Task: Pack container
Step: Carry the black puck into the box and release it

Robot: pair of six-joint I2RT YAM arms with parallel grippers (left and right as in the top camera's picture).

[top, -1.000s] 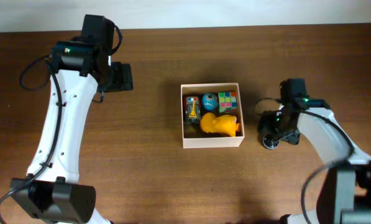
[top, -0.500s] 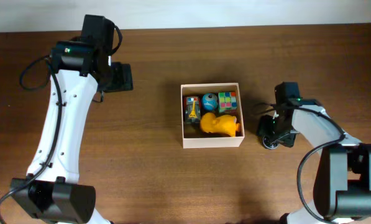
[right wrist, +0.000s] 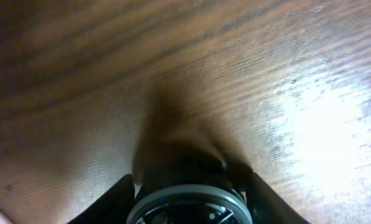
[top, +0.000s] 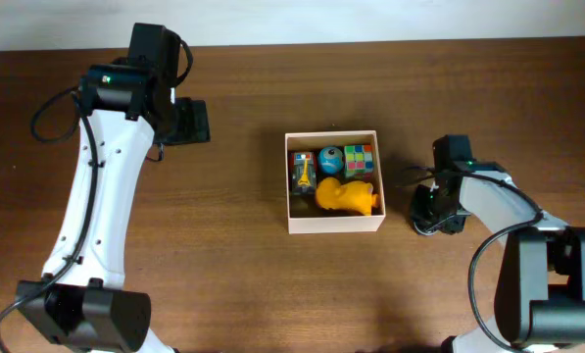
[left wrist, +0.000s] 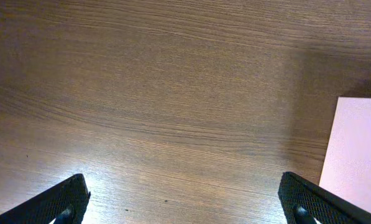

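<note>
The container (top: 333, 225), a square white-walled box, stands mid-table and holds a yellow toy (top: 346, 196), a blue ball (top: 330, 160), a colour cube (top: 359, 158) and a small patterned toy (top: 303, 172). To its right, my right gripper (top: 431, 211) is down at the table. In the right wrist view the right gripper (right wrist: 188, 202) is shut on a round black toy with a grey rim (right wrist: 185, 174), one finger against each side. My left gripper (top: 187, 123) hangs open over bare wood at the far left, its fingertips (left wrist: 70, 196) wide apart with nothing between them.
The container's white outer wall (left wrist: 356, 149) shows at the right edge of the left wrist view. Dark wood table (top: 223, 275) surrounds the box. The right arm's cable (top: 414, 169) loops just right of the container.
My right gripper has closed its fingers onto the round black toy beside the container. The left arm and the box's contents have not moved.
</note>
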